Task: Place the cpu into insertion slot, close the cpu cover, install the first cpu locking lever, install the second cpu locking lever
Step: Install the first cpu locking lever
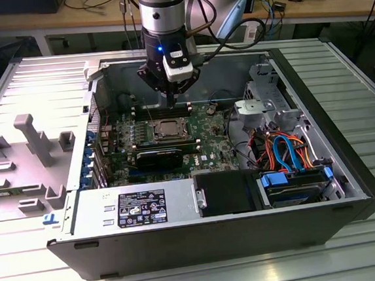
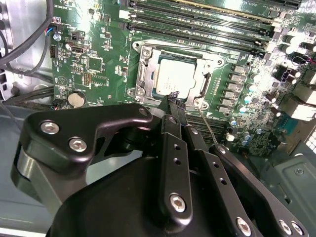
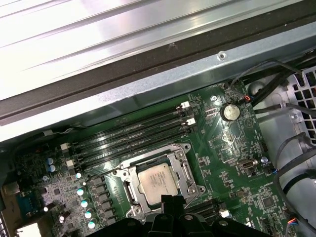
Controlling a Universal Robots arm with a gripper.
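Observation:
The cpu [image 2: 173,76] lies flat in the insertion slot [image 2: 139,74] on the green motherboard, its silver top showing in both wrist views [image 3: 157,180]. The cpu cover [image 2: 210,63] rests down around it as a metal frame [image 3: 181,159]. A thin wire lever [image 2: 211,129] rises beside the socket's corner. My gripper [image 2: 174,98] hangs just above the socket's edge, fingers pressed together with nothing between them. In the exterior view the gripper [image 1: 171,106] stands over the socket [image 1: 170,126] inside the open case.
Long black memory slots [image 3: 133,133] run beside the socket. A coin battery [image 3: 229,111] sits on the board. The drive cage [image 1: 263,104], coloured cables [image 1: 284,152] and the power supply [image 1: 141,207] crowd the case at the exterior view's right and front.

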